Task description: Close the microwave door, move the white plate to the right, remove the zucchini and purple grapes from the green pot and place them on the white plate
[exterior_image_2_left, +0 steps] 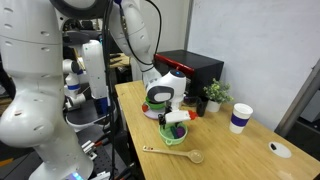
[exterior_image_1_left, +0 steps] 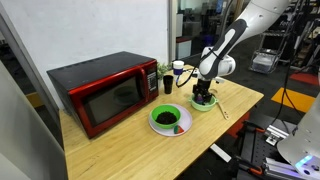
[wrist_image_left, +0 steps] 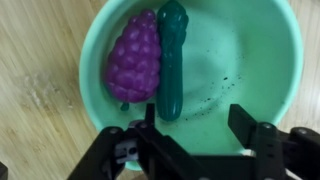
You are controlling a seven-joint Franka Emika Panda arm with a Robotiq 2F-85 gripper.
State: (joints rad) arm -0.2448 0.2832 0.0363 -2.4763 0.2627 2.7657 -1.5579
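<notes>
At the left of an exterior view we see the boxy red microwave with its black top, and its red-framed microwave door (exterior_image_1_left: 110, 100) with the dark glass window sits flush with the front, closed. It stands on a light wooden table (exterior_image_1_left: 120, 150). To the right of the microwave is a small potted plant (exterior_image_1_left: 165, 76). Below the plant, near the table's front edge, the round white plate (exterior_image_1_left: 187, 125) carries a bright green bowl (exterior_image_1_left: 169, 119) with dark contents. Further right, the small pale-green round pot (exterior_image_1_left: 203, 104) sits just beside the plate, and the black gripper (exterior_image_1_left: 204, 97) hangs directly over it.

In the wrist view the pot fills the frame. The small purple bunch of grapes (wrist_image_left: 135, 58) lies in its upper left part. The dark green oblong zucchini (wrist_image_left: 172, 55) lies right of the grapes, touching them and running top to bottom. Along the lower edge we see the gripper's two black fingers (wrist_image_left: 150, 137) set well apart with nothing between them. They sit lower in the frame than the zucchini. We cannot tell whether they touch the pot.
</notes>
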